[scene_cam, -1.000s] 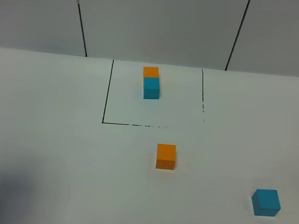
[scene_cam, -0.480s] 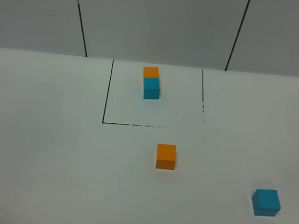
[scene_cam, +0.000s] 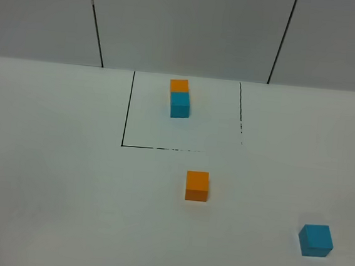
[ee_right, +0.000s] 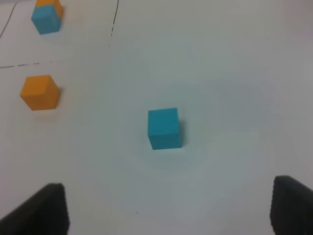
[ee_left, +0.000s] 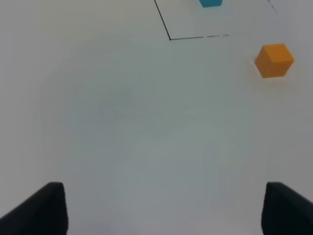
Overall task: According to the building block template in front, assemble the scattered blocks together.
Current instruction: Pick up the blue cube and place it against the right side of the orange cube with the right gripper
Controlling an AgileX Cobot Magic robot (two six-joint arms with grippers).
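The template, an orange cube joined to a cyan cube, stands inside a thin black outline at the back of the table. The loose orange cube sits just in front of the outline. The loose cyan cube sits alone at the front right. Neither gripper shows in the high view. In the left wrist view my left gripper is open and empty, well short of the orange cube. In the right wrist view my right gripper is open and empty, with the cyan cube ahead between its fingers.
The white table runs back to a grey panelled wall. The right wrist view also shows the loose orange cube and the template farther off.
The left arm, seen at the left edge of the high view a second ago, has drawn out of that view. The cubes have not moved.
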